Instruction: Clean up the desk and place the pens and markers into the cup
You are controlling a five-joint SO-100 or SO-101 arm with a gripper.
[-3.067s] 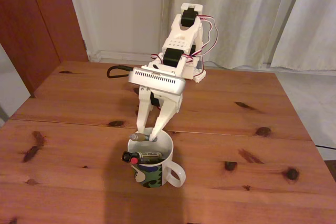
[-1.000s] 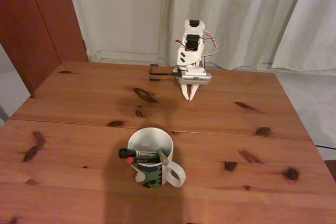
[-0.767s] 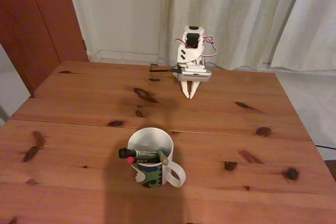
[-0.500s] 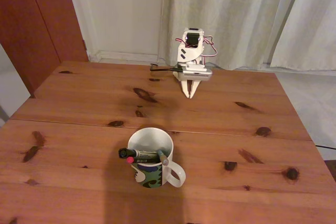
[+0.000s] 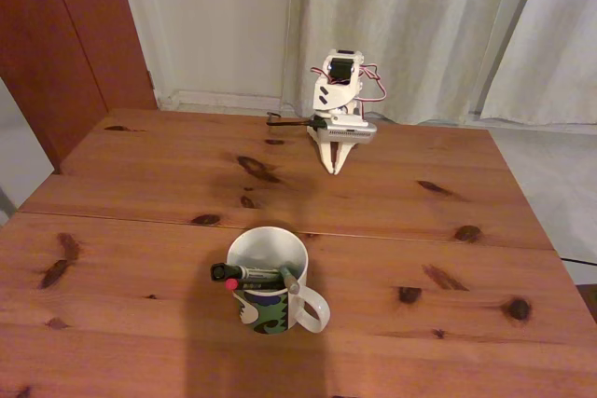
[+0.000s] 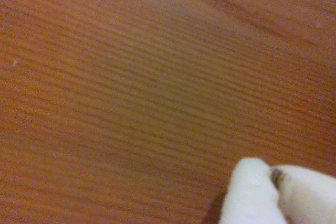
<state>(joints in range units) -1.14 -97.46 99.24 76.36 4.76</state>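
Retracted pincer closed; three pens in cup.

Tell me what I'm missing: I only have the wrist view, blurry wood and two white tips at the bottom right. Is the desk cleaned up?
Observer: In the fixed view the pens lie across the mouth of the cup, none loose on the desk.
Reviewer: Where is the arm relative to the cup?
Observer: It is folded back at the desk's far edge, well apart from the cup, which stands near the front.
Reviewer: Is the pincer holding anything?
Observer: No; the pincer points down at bare wood, tips together, with nothing between them.
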